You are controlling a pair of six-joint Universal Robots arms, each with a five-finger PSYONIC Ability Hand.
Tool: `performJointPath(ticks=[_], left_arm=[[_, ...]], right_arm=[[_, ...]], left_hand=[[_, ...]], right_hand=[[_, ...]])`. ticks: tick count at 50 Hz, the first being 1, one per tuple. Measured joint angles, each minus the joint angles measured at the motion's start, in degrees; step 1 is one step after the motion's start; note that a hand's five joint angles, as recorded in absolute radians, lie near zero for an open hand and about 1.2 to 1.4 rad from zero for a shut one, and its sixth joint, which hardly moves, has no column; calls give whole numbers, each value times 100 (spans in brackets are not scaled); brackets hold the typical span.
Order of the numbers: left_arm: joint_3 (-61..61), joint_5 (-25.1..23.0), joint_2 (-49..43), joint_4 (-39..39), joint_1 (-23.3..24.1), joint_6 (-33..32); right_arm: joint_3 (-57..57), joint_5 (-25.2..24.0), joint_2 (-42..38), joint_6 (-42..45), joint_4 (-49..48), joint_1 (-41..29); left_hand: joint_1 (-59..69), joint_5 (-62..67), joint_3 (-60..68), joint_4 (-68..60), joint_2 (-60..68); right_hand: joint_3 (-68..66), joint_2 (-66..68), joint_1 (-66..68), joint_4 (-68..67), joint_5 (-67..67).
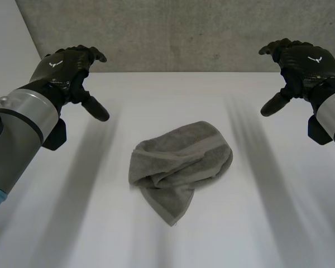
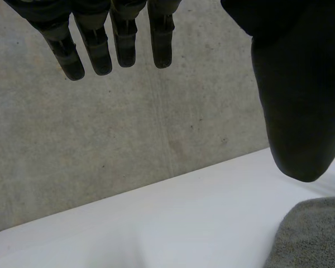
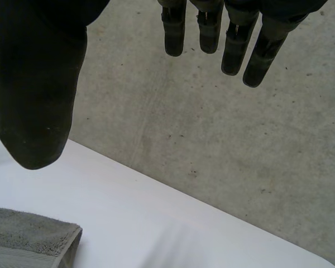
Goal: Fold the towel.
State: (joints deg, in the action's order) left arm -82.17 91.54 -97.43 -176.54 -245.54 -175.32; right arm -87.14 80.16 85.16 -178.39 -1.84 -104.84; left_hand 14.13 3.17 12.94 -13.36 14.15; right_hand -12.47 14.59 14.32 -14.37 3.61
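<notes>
Left hand (image 1: 64,70) hovers at ten o'clock, fingers relaxed, thumb apart; right hand (image 1: 301,64) likewise at two o'clock.

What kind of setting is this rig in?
Probably a lab test bench: a white table against a plain grey concrete-like wall, with one crumpled grey towel lying between the robot's left hand and right hand.

**Robot test bench in a lab or workshop**

A plain white table (image 1: 173,245) spreads across the head view and meets a rough, speckled grey concrete wall (image 1: 178,33) at 12 o'clock. Both wrist views show that same wall, with a faint seam, rising straight off the table's far edge. Two machine arms with grey metal joints reach in over the table, the left arm (image 1: 17,128) at 9 o'clock and the right arm (image 1: 332,117) at 3 o'clock. The wall, table and arms look like a test set-up, not a home.
</notes>
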Motion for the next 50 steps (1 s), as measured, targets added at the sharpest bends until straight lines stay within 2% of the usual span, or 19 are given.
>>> performJointPath(ticks=[8,17,21,27,30,33,35,39,42,50], left_arm=[[-54,-134,-91,-38,22,-42],[-77,-958,-699,10,133,-141],[-100,-1209,-993,28,338,-342],[-241,-1326,-1395,17,724,-965],[-319,-1323,-1546,1,823,-1230],[-366,-1305,-1710,-12,900,-1440],[-377,-1286,-1826,-15,945,-1530],[-354,-1244,-1983,-17,1002,-1575],[-332,-1220,-2012,-21,1017,-1548],[-326,-1107,-1663,-92,964,-1302]], right_arm=[[11,-415,-103,497,109,-20],[-63,-731,-975,1754,218,-281],[-97,-749,-1457,1980,167,-384],[-203,-747,-2188,2000,-268,-490],[-270,-741,-2399,1969,-560,-530],[-336,-730,-2571,1942,-912,-585],[-373,-720,-2652,1929,-1157,-630],[-409,-740,-2644,1915,-1423,-683],[-422,-771,-2520,1902,-1478,-690],[-424,-817,-1859,1649,-1338,-569]], left_hand=[[1,11,0,0,4],[1,11,0,0,3],[9,12,0,0,11],[1599,1690,0,0,1588],[1821,1906,0,0,1812],[2408,2504,0,0,2412],[2996,3096,0,0,3025],[5768,5867,0,0,5785],[5961,6198,0,0,5962],[5972,6198,0,0,5962]], right_hand=[[0,0,0,0,0],[0,0,0,0,0],[0,0,0,0,0],[0,0,0,0,0],[0,84,103,0,118],[0,968,983,0,1156],[0,2228,2207,0,2349],[0,4569,4482,0,4613],[0,5899,5915,0,6052],[0,5991,6062,0,6244]])
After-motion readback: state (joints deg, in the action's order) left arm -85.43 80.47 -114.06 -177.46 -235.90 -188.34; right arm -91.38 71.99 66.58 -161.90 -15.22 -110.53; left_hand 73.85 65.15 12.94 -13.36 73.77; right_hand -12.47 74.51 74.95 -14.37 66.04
